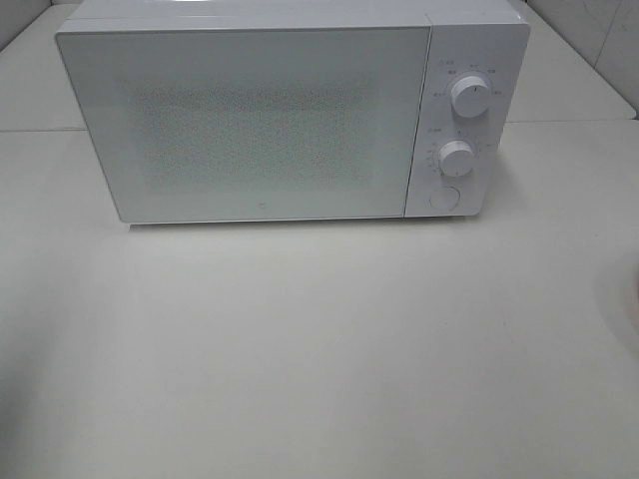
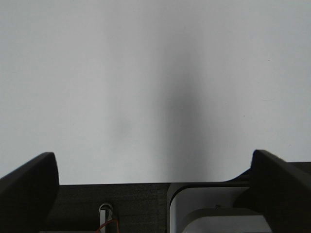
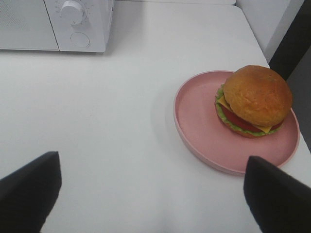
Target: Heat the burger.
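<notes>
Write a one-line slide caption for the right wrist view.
Open right gripper above the white table, facing a burger on a pink plate, microwave beyond.

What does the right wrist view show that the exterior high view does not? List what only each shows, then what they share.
Only the right wrist view shows the burger on the pink plate and the open right gripper. Only the exterior high view shows the microwave's upper knob. Both show the microwave, its lower knob, round button and the white table.

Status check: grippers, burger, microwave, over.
Both grippers open, empty. Burger on pink plate, untouched, right of microwave. Microwave door shut. Nothing between plate and microwave.
</notes>
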Robot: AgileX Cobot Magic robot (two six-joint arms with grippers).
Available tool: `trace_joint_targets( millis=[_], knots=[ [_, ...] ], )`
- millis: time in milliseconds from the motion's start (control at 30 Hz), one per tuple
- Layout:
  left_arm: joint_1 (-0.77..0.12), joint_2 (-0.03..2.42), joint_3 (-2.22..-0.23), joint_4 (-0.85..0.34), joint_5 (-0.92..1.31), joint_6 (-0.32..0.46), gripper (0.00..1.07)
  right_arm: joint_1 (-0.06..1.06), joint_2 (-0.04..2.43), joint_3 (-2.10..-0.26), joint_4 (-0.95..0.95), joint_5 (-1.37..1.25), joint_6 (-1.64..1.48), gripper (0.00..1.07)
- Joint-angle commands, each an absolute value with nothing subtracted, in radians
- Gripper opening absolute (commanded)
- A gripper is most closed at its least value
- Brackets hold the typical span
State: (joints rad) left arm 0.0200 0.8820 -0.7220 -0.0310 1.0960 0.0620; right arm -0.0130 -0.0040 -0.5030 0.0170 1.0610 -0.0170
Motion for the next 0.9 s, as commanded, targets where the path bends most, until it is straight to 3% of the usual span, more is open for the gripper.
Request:
trace_joint_targets(
  millis=[33,433,900],
  knots=[
    [0.021,0.793,-0.673,-0.073,1.099,0.062,1.02,-0.011,-0.026,-0.501,0.008,1.055,-0.006,0.98],
    [0.021,0.416,-0.510,-0.090,1.023,0.041,1.02,-0.011,-0.026,-0.501,0.008,1.055,-0.006,0.98],
    [0.021,0.077,-0.500,-0.060,1.035,0.041,1.02,-0.011,-0.026,-0.501,0.008,1.055,-0.006,0.98]
  ],
)
